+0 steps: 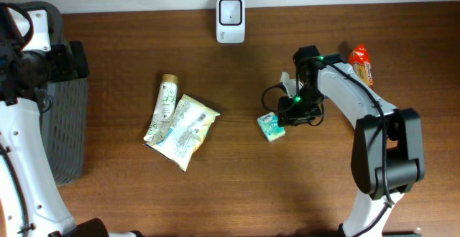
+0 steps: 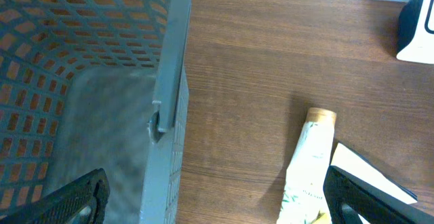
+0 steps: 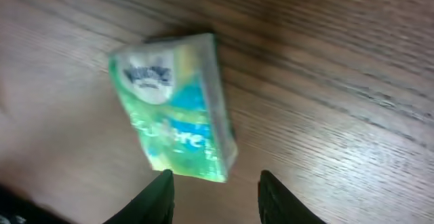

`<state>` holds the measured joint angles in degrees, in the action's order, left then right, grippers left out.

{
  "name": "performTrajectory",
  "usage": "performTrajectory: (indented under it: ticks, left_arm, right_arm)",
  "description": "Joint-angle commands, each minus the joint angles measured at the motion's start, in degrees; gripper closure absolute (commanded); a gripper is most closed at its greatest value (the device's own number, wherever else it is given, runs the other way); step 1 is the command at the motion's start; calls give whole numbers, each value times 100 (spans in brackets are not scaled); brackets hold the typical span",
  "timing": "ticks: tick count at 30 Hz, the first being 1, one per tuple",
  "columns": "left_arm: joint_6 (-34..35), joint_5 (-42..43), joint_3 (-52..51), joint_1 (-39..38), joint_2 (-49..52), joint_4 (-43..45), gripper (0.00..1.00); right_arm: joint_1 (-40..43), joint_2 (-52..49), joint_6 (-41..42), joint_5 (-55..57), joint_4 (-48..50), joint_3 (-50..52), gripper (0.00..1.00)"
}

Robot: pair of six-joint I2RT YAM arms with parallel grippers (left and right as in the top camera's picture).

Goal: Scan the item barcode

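A small green and blue tissue pack (image 1: pixel 271 127) lies flat on the brown table, right of centre. In the right wrist view the pack (image 3: pixel 178 108) sits just ahead of my right gripper (image 3: pixel 215 183), which stands open, with only bare wood between the two dark fingers. No barcode shows on the pack's visible face. The white scanner (image 1: pixel 230 20) with a dark window stands at the table's back edge. My left gripper (image 2: pixel 217 200) is wide open at the far left, hovering above the basket and holding nothing.
A cream tube (image 1: pixel 162 108) and a yellow-white pouch (image 1: pixel 188 129) lie side by side left of centre. An orange snack packet (image 1: pixel 361 63) rests at the back right, beside the right arm. The grey mesh basket (image 1: pixel 68 122) fills the left edge.
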<state>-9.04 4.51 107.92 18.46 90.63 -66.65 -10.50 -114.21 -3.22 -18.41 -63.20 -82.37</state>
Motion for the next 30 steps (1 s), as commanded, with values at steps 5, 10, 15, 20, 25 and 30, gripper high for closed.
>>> performTrajectory:
  ticks: [5, 10, 15, 20, 25, 30]
  left_arm:
    - [-74, 57, 72, 20, -44, -4, 1]
    - [-74, 59, 72, 20, -44, -4, 1]
    - [-74, 59, 72, 20, -44, -4, 1]
    - [-74, 59, 72, 20, -44, -4, 1]
    - [-74, 59, 72, 20, -44, -4, 1]
    - [-74, 59, 72, 20, -44, -4, 1]
  right_arm:
    - [-109, -50, -256, -9, 997, 1082, 73]
    - [-109, -50, -26, -538, 1099, 1196, 59]
    - [-111, -50, 675, -542, 1523, 1497, 96]
    - [149, 9, -682, -4138, 1110, 1279, 96]
    - [992, 13, -2000, -6277, 11, 1108, 96]
    - [1207, 11, -1893, -5547, 44, 1108, 96]
